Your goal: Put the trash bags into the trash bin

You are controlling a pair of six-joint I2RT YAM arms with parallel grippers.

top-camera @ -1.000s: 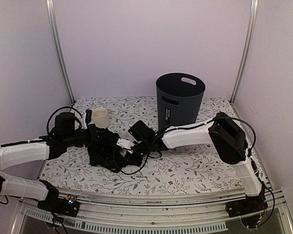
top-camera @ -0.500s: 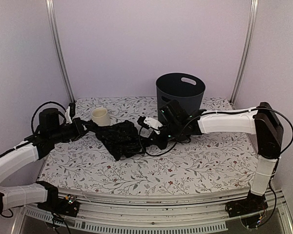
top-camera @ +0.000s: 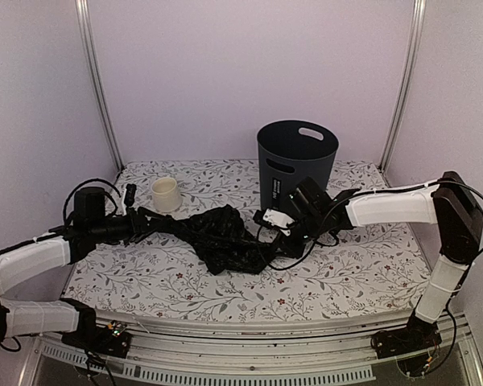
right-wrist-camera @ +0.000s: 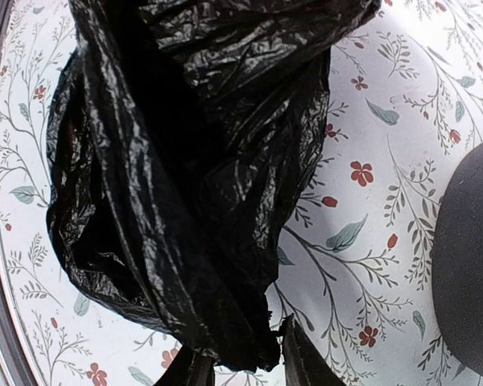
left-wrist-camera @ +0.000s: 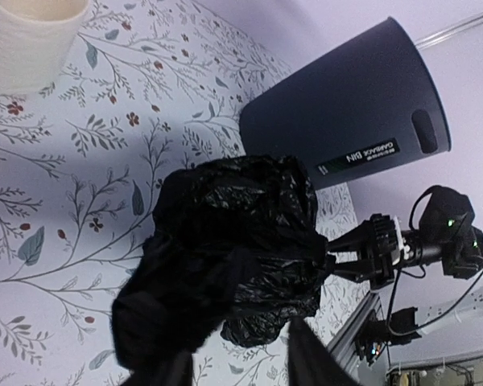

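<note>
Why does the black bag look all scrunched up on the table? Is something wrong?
A little odd: the black bag lies crumpled and stretched out on the table, near the bin, not inside it. The bin and the cup both stand upright, and nothing looks spilled or broken.

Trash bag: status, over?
Copy: left hand and right hand at opposite ends of the trash bag, grip unclear. It lies strung across the table, not in the bin. One cup beyond the left hand, off the path.
</note>
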